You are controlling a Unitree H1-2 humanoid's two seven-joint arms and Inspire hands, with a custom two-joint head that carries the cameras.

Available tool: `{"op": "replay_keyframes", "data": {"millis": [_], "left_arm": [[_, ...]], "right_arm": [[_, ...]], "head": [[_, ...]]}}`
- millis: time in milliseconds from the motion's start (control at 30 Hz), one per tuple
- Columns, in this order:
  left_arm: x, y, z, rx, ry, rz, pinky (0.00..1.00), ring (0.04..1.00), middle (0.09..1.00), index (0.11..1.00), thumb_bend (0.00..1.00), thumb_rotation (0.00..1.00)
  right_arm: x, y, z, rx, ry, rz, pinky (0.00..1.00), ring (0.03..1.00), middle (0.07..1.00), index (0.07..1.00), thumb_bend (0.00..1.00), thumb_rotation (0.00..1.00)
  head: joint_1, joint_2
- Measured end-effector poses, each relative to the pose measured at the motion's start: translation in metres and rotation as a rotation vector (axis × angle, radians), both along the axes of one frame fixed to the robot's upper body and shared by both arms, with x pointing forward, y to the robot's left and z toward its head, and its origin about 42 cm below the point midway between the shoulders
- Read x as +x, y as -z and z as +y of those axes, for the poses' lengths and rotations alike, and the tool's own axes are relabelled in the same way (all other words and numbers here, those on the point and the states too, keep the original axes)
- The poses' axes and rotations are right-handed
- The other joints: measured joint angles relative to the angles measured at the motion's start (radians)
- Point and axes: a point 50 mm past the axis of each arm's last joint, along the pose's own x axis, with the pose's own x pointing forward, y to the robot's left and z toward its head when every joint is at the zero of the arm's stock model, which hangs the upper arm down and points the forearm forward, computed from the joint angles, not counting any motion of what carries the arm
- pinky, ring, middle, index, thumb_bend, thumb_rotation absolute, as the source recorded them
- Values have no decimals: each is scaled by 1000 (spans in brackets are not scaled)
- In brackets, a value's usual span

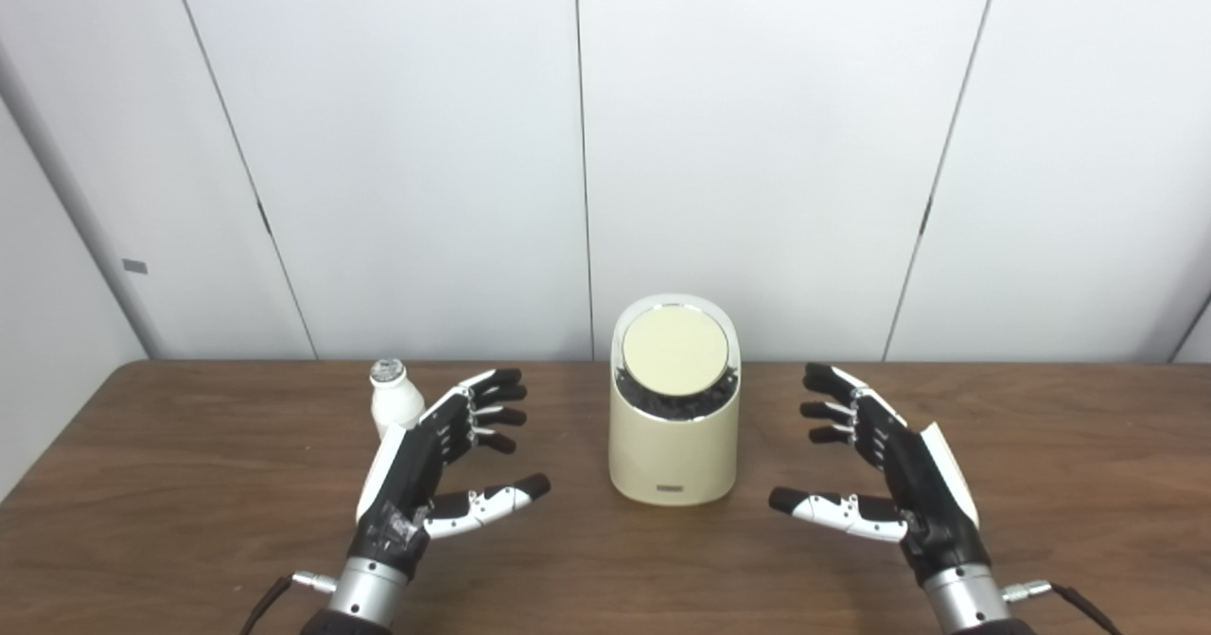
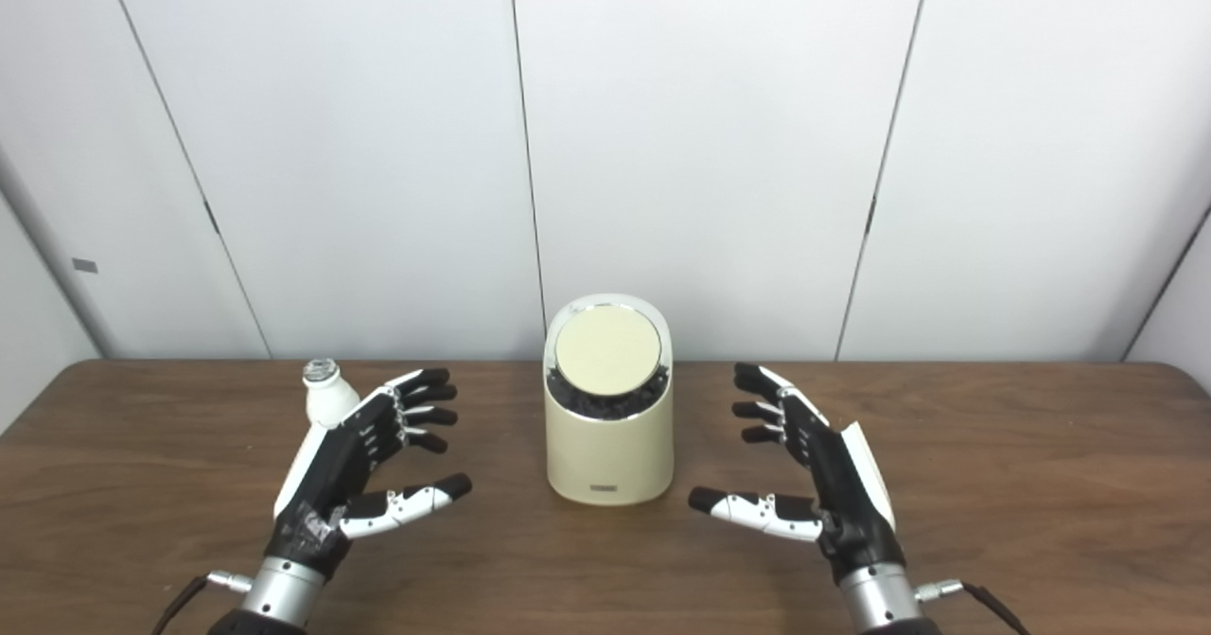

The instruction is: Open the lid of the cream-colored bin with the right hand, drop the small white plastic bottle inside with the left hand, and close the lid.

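Brown wood grain runs under both my wrists: the table (image 1: 142,484) reaches wide to either side and well past my fingertips to its far edge at the white wall panels (image 1: 757,143), so I have plenty of room to move. Between my palms stands the cream-colored bin (image 1: 674,460), its round lid (image 1: 675,351) shut and tilted toward me. My right hand (image 1: 889,469) hovers just to the bin's right, fingers spread, holding nothing; my left hand (image 1: 440,465) mirrors it on the other side, equally splayed and empty. Just behind the back of my left hand, on its outer side, the small white plastic bottle (image 1: 394,406) stands upright near the table's back edge. I judge nothing is begun: first my right hand must reach up and inward to the lid.
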Motion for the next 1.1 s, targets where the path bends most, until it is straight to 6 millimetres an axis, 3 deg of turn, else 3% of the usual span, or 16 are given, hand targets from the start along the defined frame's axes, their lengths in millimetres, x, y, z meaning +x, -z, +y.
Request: {"op": "replay_keyframes", "data": {"millis": [433, 700, 867, 1100], "left_arm": [[0, 0, -1, 4, 9, 2, 593, 714, 793, 817, 720, 40], [0, 1, -3, -2, 11, 2, 600, 717, 793, 813, 726, 44], [0, 1, -4, -5, 12, 4, 593, 718, 795, 813, 724, 42], [2, 5, -5, 5, 10, 17, 602, 717, 795, 807, 727, 28]], "right_arm": [[0, 1, 1, -2, -3, 1, 666, 755, 829, 823, 794, 270], [1, -1, 11, -15, 18, 23, 642, 754, 825, 834, 764, 361], [16, -18, 25, -52, 27, 27, 601, 774, 850, 872, 761, 372], [44, -57, 40, -125, 45, 10, 636, 786, 843, 868, 794, 369]], "head": [[6, -8], [9, -11], [5, -15], [-2, -14]]}}
